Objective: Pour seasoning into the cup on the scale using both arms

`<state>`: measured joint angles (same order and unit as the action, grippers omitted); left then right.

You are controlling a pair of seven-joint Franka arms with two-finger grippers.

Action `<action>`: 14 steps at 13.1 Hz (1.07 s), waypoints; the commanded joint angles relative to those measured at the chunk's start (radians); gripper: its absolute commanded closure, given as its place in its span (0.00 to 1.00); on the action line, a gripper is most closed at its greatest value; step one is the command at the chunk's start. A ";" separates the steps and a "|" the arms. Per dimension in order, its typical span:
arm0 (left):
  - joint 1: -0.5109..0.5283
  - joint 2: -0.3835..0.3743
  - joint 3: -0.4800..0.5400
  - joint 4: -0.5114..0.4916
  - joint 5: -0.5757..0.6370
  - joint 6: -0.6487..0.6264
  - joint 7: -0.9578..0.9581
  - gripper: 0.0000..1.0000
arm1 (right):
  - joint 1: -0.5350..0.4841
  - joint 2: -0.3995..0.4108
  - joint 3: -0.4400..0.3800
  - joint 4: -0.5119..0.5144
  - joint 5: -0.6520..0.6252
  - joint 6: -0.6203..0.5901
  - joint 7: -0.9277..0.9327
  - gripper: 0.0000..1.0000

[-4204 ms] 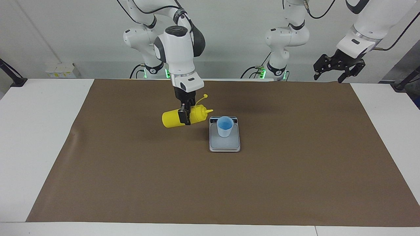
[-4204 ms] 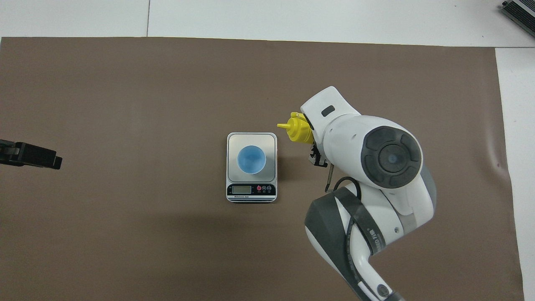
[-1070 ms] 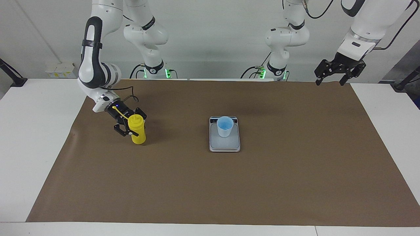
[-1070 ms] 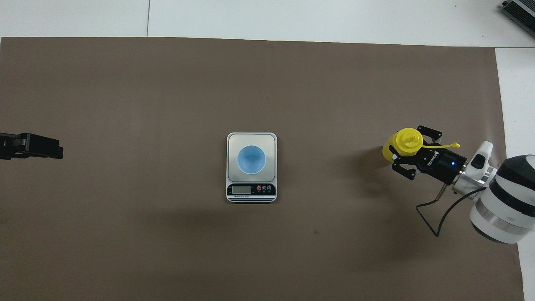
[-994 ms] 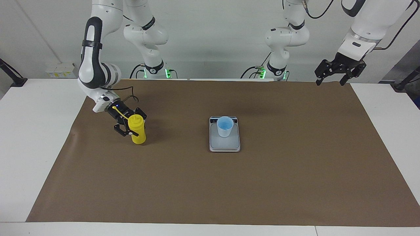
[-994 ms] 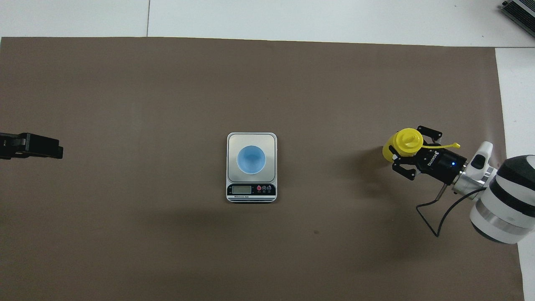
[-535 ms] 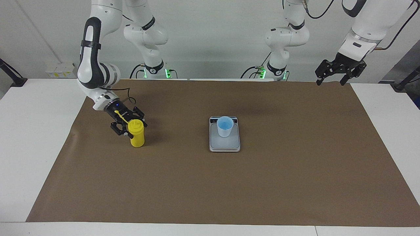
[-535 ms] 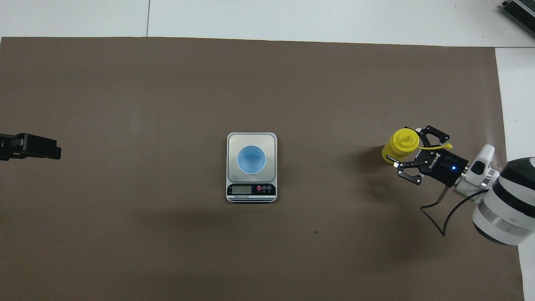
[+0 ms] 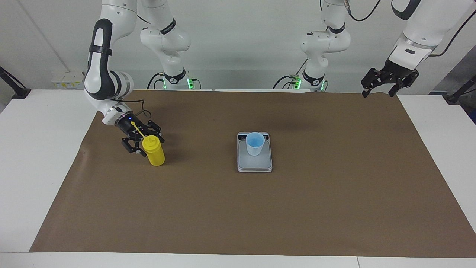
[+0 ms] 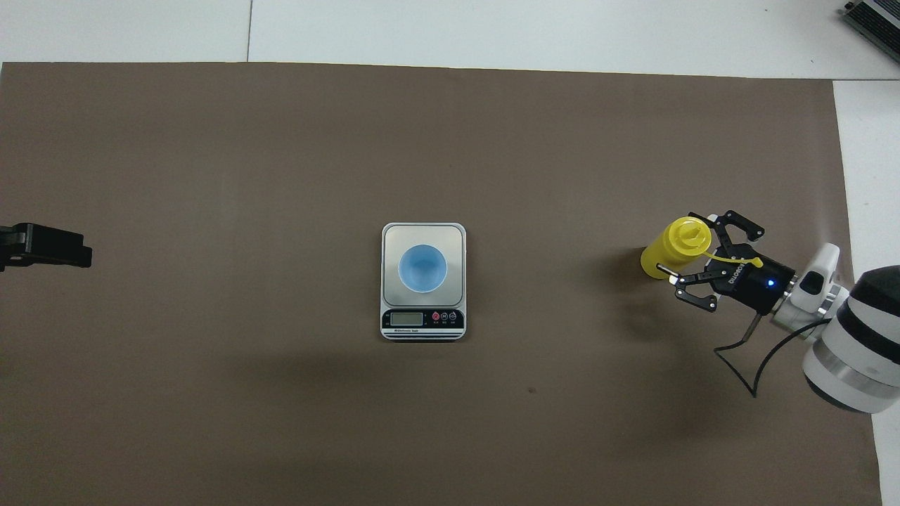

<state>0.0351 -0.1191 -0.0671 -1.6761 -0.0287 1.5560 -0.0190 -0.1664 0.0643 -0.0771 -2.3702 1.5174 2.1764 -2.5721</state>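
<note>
The seasoning (image 9: 155,152), a yellow squeeze bottle, stands on the brown mat toward the right arm's end of the table, and shows too in the overhead view (image 10: 671,247). My right gripper (image 9: 148,145) (image 10: 685,247) is open, with one finger on either side of the bottle's top. The bottle's cap strap lies across the gripper. The pale-blue cup (image 9: 255,143) (image 10: 422,268) stands upright on the scale (image 9: 254,164) (image 10: 391,236) at the mat's middle. My left gripper (image 9: 377,93) (image 10: 49,246) hangs open in the air over the mat toward the left arm's end.
The brown mat (image 9: 238,208) covers most of the white table (image 9: 41,156). The two arms' bases (image 9: 316,80) stand at the robots' edge. A dark device (image 10: 872,17) lies at the table's corner farthest from the robots, at the right arm's end.
The right gripper carried the bottle away from the scale, stood it on the mat, then opened and drew back a little. The left gripper drifted slightly outward.
</note>
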 commanded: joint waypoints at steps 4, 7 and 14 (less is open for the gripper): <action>0.011 -0.030 -0.008 -0.031 0.012 -0.002 -0.009 0.00 | -0.062 -0.029 0.005 -0.006 -0.247 -0.023 -0.016 0.00; 0.011 -0.030 -0.008 -0.031 0.012 -0.002 -0.009 0.00 | -0.088 -0.029 0.003 -0.004 -0.339 -0.021 -0.011 0.00; 0.011 -0.030 -0.008 -0.031 0.012 -0.002 -0.010 0.00 | -0.119 -0.043 -0.003 0.084 -0.629 -0.014 0.091 0.00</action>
<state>0.0351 -0.1192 -0.0671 -1.6767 -0.0287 1.5559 -0.0190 -0.2708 0.0387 -0.0855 -2.3223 0.9751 2.1756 -2.5421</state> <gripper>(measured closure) 0.000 0.000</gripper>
